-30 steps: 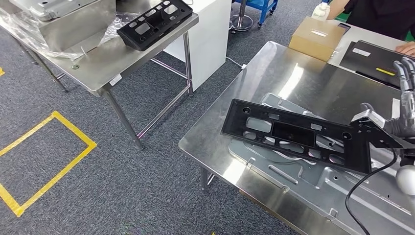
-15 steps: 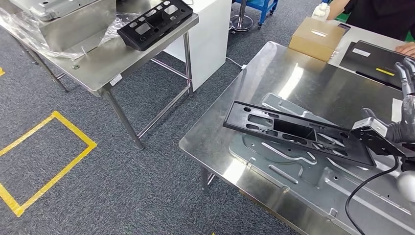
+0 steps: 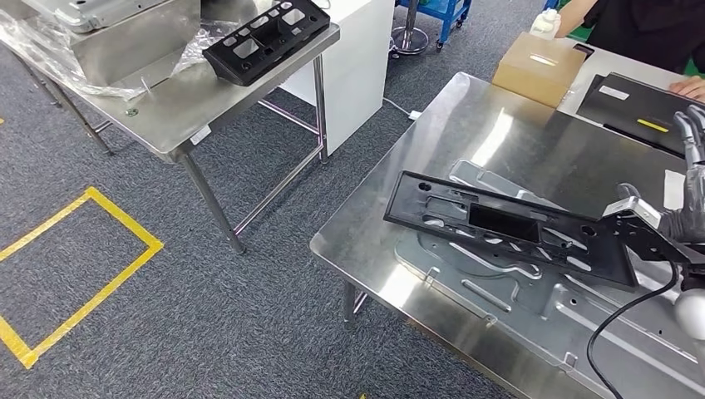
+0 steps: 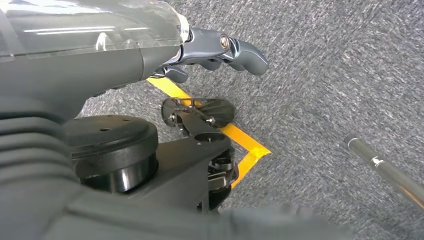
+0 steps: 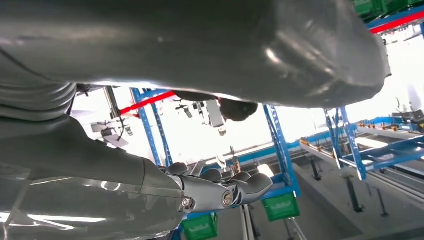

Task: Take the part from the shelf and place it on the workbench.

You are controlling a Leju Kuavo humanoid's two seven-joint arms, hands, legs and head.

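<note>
A long black plastic part (image 3: 507, 226) with several cut-outs hangs tilted just above the steel workbench (image 3: 532, 133). My right hand (image 3: 686, 199) grips its right end, with fingers pointing up at the view's right edge. In the right wrist view my own shiny grey arm covering spans the frame above my right hand (image 5: 220, 192). Under the part lies a stamped silver plate (image 3: 515, 291). My left hand (image 4: 210, 52) hangs over the carpet and holds nothing.
A second black part (image 3: 264, 33) lies on the steel shelf table (image 3: 166, 108) at the back left. A cardboard box (image 3: 540, 62) and a black tray (image 3: 640, 104) sit at the bench's far side, beside a person's hand (image 3: 688, 83). A black cable (image 3: 623, 324) crosses the near right corner.
The black part has tipped from facing me to lying flatter and has sunk closer to the silver plate. My right hand has moved slightly with it.
</note>
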